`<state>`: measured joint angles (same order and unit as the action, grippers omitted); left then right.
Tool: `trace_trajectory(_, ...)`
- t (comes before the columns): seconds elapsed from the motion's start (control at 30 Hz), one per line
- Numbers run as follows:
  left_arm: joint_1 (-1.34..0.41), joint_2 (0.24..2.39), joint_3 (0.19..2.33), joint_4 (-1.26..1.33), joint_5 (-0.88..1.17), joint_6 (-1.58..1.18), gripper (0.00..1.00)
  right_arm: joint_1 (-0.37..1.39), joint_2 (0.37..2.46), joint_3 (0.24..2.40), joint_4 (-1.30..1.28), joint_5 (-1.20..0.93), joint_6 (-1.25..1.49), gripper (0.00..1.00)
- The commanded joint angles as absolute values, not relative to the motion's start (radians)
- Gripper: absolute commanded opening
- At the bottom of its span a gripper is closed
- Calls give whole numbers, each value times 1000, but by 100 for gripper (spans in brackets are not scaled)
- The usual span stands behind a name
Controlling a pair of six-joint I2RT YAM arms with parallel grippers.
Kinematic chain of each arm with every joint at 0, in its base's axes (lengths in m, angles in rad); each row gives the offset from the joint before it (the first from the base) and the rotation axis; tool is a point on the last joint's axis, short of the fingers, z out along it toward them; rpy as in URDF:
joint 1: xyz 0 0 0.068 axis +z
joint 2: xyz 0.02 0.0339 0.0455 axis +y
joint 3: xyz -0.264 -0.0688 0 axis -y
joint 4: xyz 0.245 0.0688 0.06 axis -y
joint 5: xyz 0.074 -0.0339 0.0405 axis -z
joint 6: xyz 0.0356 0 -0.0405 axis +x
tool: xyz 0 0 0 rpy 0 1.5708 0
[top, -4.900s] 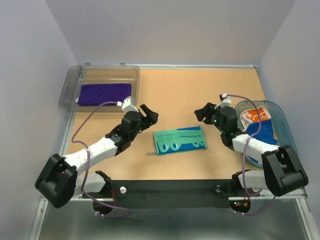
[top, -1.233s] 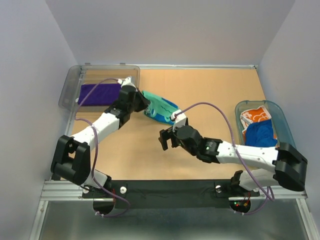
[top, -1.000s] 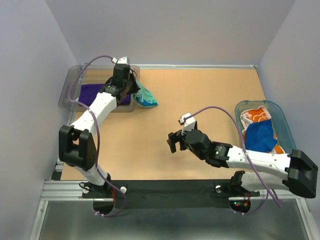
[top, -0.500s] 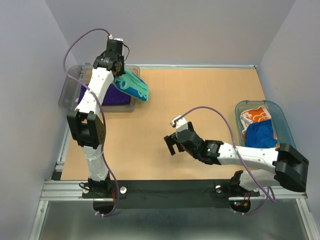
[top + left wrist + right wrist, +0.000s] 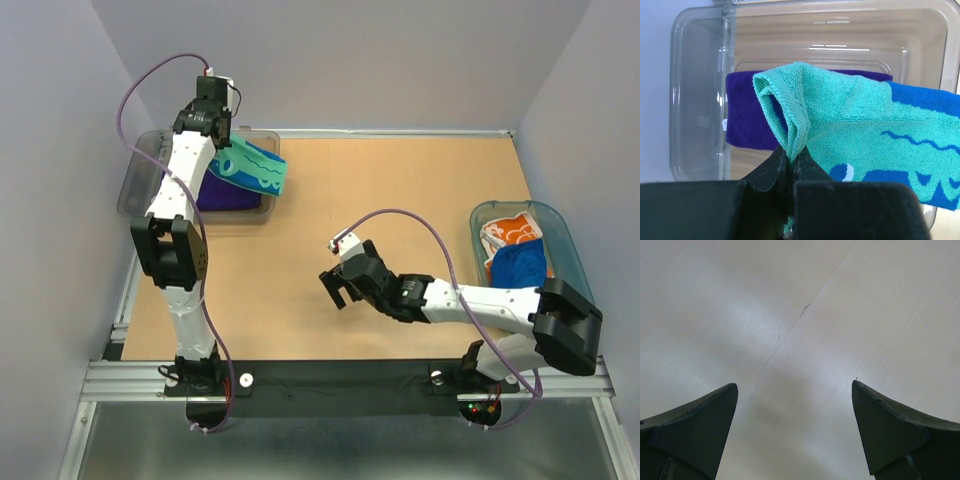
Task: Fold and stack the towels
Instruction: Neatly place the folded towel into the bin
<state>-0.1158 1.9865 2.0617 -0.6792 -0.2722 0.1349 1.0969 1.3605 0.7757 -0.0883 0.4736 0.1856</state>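
- While the left arm is stretched toward the far-left corner, the left gripper (image 5: 791, 162) is seen pinched tight on a bunched edge of the mint green towel (image 5: 256, 170), which is held in the air over the clear grey bin (image 5: 133, 188).
- The purple towel (image 5: 747, 127) is laid flat inside that bin and is partly hidden beneath the hanging mint green towel.
- Near the middle of the counter (image 5: 420, 180), the right gripper (image 5: 336, 286) is pointed down with its jaws spread wide; nothing is gripped, and only bare counter is seen between them.
- At the right edge, 2 towels are kept in the teal basket (image 5: 478, 215): the white towel with orange prints (image 5: 508, 230) at the far end, and the royal blue towel (image 5: 524, 266) nearer.
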Motion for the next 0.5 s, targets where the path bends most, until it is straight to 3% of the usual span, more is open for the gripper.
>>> trace_trajectory(0.0,-101,1997,2083,-597,-311,193,0,1088,1368,838,-104,477,161,100)
trace_trajectory(0.47,-37,2054,2020,-541,-377,225,0,1088,1405,853,-129,469,163,100)
